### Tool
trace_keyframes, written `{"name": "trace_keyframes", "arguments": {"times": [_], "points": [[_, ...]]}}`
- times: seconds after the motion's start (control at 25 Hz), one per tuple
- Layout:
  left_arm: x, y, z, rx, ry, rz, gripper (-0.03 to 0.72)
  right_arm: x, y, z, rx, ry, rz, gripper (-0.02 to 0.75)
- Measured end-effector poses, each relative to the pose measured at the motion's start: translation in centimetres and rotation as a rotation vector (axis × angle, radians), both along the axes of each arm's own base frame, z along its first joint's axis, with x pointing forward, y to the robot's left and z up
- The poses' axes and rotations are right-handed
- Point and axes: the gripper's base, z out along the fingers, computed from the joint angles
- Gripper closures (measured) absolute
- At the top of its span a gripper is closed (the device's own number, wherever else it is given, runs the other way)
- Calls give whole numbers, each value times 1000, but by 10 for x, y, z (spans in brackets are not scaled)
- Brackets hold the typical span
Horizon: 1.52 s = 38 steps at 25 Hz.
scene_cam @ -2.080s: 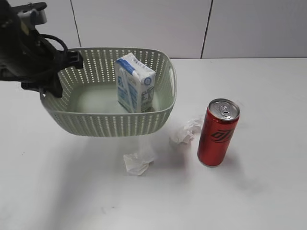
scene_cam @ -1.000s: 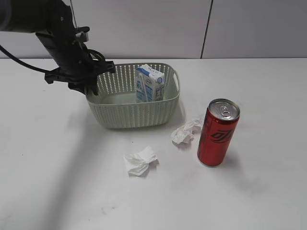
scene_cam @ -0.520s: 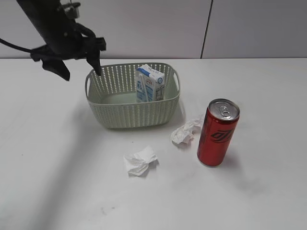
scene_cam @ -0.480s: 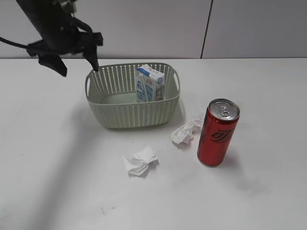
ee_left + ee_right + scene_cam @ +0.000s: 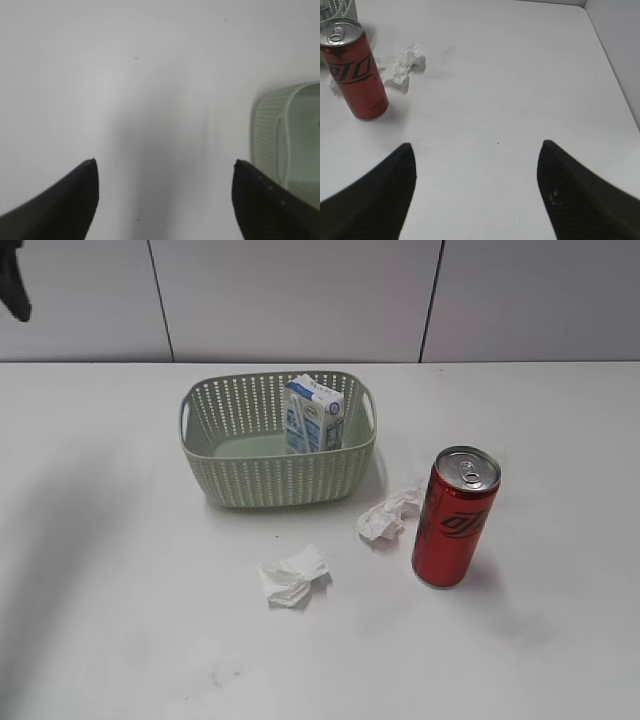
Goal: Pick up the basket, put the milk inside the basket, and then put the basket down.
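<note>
The basket (image 5: pixel 278 450) sits flat on the white surface (image 5: pixel 120 620) with the milk (image 5: pixel 314 415) standing upright inside it, against the far wall toward the right-hand handle hole. Judged from this layout, the loading and setting-down steps look finished, and what remains is the clearing of the arms. The left claw (image 5: pixel 165 172) hangs above bare surface to the left of the basket, its two dark fingers spread wide with nothing between them; in the left wrist view only the basket's near end wall shows at the right edge. In the exterior view a dark scrap of that arm shows at the top left corner, well apart from the basket. The right claw (image 5: pixel 476 152) is likewise spread wide and empty, hovering over bare surface to the right of the basket, beyond a red can (image 5: pixel 455 516) and a crumpled tissue (image 5: pixel 389 513) that lie near the basket's right front corner. A second crumpled tissue (image 5: pixel 291 577) lies in front of the basket. The next move, if any, probably calls only for both arms to stay clear, so that basket and carton are left undisturbed.
</note>
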Motion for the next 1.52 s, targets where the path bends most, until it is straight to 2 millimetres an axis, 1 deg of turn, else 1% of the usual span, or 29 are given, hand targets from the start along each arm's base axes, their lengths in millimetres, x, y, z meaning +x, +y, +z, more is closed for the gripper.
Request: {"name": "trace_keyframes", "arguments": {"times": [0.08, 0.16, 0.28, 0.56, 0.72, 0.88, 1.04, 1.24, 1.44, 1.52], "points": [[-19, 10, 10, 23, -14, -5, 64, 0, 0, 0, 0, 0, 0, 146], [-38, 12, 19, 41, -28, -34, 71, 0, 0, 0, 0, 0, 0, 146], [-73, 14, 24, 66, -27, -55, 90, 0, 0, 0, 0, 0, 0, 146], [-155, 19, 15, 113, -8, -64, 108, 0, 0, 0, 0, 0, 0, 146], [-194, 22, 6, 134, -8, -67, 109, 0, 0, 0, 0, 0, 0, 146], [-232, 24, -2, 142, -44, -64, 109, 0, 0, 0, 0, 0, 0, 146], [-266, 23, -12, 134, -143, -62, 110, 0, 0, 0, 0, 0, 0, 146], [-309, 24, -18, 133, -348, -53, 111, 0, 0, 0, 0, 0, 0, 146], [-344, 25, -24, 133, -515, -41, 111, 0, 0, 0, 0, 0, 0, 146], [-353, 25, -27, 134, -568, -37, 111, 0, 0, 0, 0, 0, 0, 146]]}}
